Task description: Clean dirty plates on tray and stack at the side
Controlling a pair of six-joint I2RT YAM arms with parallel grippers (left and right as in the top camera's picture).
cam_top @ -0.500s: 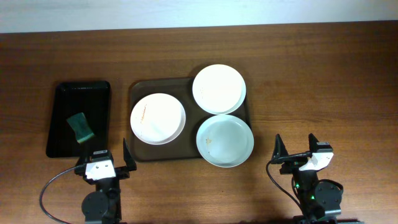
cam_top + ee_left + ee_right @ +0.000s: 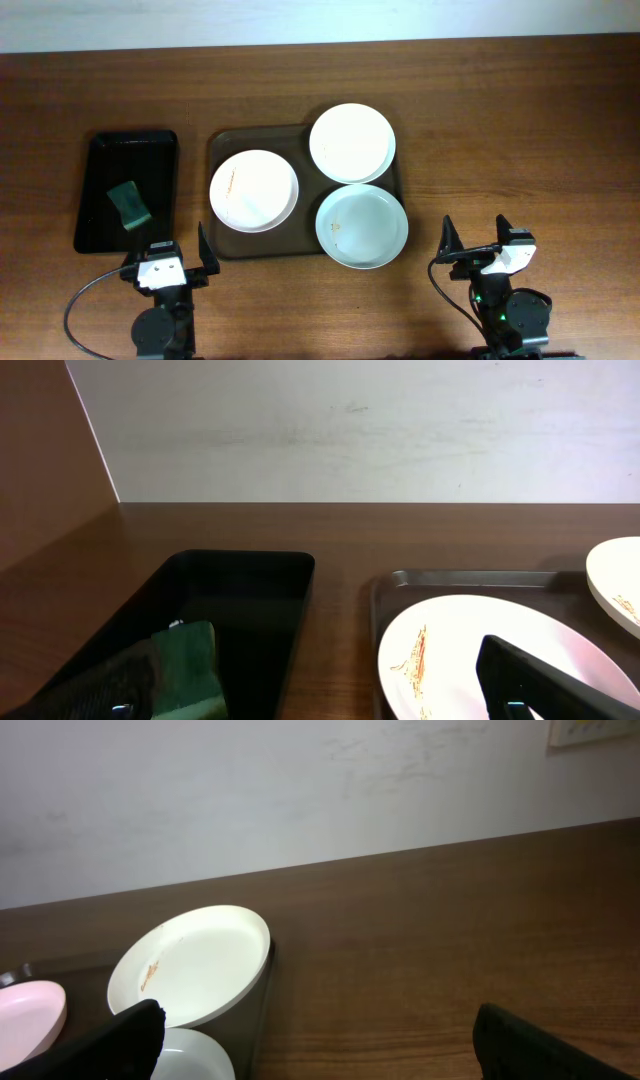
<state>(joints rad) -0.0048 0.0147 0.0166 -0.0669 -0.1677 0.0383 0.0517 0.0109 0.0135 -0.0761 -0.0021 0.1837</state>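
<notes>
The brown-grey tray [image 2: 222, 150] lies mid-table with three plates on it. A white plate with brown smears [image 2: 254, 190] is at its left, also in the left wrist view [image 2: 450, 650]. A white plate [image 2: 351, 142] sits at the back right, also in the right wrist view [image 2: 195, 963]. A pale blue-green plate [image 2: 362, 225] overhangs the front right. My left gripper [image 2: 168, 262] is open and empty at the table's front, in front of the tray's left corner. My right gripper [image 2: 480, 248] is open and empty, right of the blue-green plate.
A smaller black tray [image 2: 128, 160] at the left holds a green sponge [image 2: 129, 204]; both show in the left wrist view, the tray [image 2: 240, 585] and the sponge [image 2: 195, 660]. A pale wall stands behind the table.
</notes>
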